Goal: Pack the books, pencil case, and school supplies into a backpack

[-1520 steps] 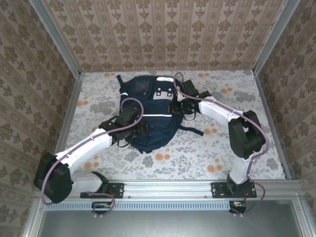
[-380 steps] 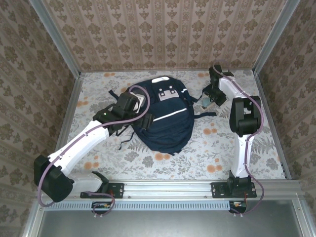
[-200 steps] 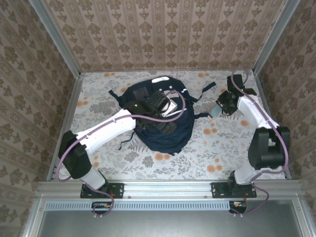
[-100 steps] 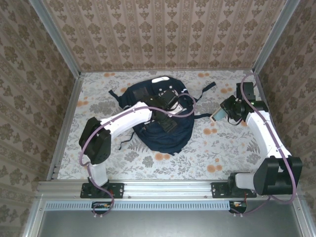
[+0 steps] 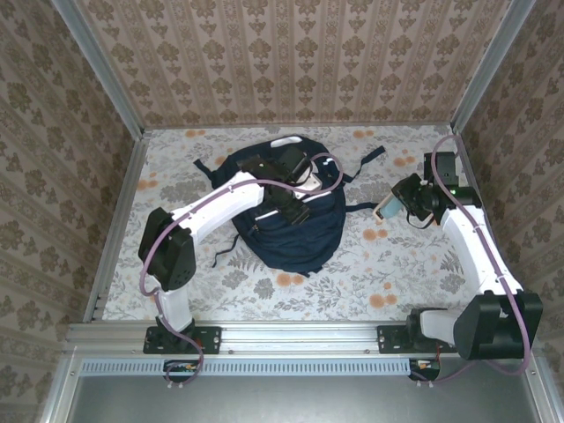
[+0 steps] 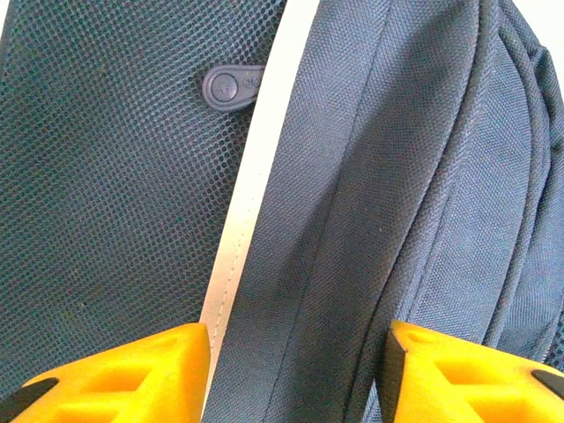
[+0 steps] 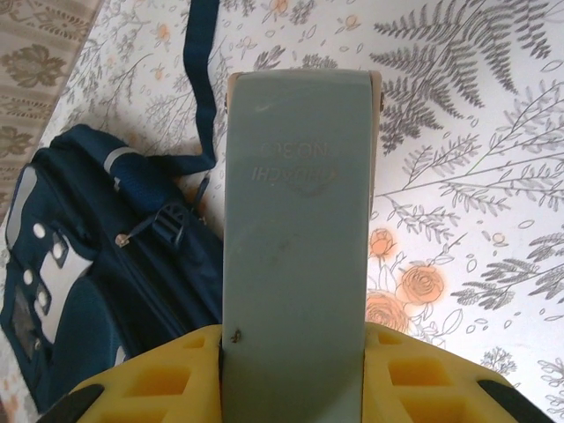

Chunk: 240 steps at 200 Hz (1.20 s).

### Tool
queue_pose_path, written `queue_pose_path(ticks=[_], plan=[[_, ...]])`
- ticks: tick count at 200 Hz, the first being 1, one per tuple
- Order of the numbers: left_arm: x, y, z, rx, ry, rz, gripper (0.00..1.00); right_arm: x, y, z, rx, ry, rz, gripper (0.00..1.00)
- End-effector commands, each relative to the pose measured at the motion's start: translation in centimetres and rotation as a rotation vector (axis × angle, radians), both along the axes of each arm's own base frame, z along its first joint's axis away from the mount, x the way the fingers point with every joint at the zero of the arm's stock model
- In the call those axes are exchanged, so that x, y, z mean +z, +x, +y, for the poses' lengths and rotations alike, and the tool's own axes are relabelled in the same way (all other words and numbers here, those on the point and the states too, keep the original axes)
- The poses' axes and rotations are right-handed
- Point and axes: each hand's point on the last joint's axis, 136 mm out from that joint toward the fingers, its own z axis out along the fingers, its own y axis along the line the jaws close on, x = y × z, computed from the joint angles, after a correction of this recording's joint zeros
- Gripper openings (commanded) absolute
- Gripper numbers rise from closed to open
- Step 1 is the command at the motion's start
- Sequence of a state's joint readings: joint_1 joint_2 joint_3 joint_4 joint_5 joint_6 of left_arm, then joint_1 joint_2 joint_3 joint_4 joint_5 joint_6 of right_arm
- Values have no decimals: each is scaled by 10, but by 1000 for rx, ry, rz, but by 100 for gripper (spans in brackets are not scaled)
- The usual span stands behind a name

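The navy backpack (image 5: 295, 238) lies flat mid-table, with a white reflective stripe (image 6: 251, 176) across its fabric (image 6: 397, 176). My left gripper (image 5: 295, 210) is right over its upper front. Its yellow fingers (image 6: 115, 370) stand open, with a fold of pack cloth between them. Right of the pack, my right gripper (image 5: 397, 204) is shut on a flat grey-green case (image 7: 295, 220) with embossed lettering. It holds the case (image 5: 385, 210) above the floral tabletop, and the backpack (image 7: 79, 291) is to its left. The books are out of view.
A dark strap (image 5: 366, 159) trails from the pack toward the back right and lies across the cloth (image 7: 201, 79) beyond the case. Metal-framed patterned walls (image 5: 123, 106) close in the table on three sides. Floral tabletop (image 5: 370, 273) lies near and right.
Since the earliest frame, my right arm left the backpack, swung right and now carries the grey-green case. My left arm folded in and shifted across the pack's front. The pack itself shifted.
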<state>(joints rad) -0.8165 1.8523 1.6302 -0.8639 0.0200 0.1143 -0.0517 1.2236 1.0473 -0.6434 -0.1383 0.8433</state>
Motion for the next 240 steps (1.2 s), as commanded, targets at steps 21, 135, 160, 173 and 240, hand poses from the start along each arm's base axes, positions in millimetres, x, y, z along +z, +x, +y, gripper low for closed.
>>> queue_pose_path(ticks=[21,135,160,173,240], plan=[[-3,6,9,-59,49,-50,43,18,4,25,101,107,-114,29],[-30,4,21,-162,292,-128,53,17,-2,34,135,124,-138,29],[-26,9,20,-159,294,-158,48,17,-2,35,136,128,-138,29],[-22,12,20,-152,295,-185,41,17,-2,35,137,130,-140,29],[65,23,-13,-56,8,-384,5,34,-2,58,216,232,-240,29]])
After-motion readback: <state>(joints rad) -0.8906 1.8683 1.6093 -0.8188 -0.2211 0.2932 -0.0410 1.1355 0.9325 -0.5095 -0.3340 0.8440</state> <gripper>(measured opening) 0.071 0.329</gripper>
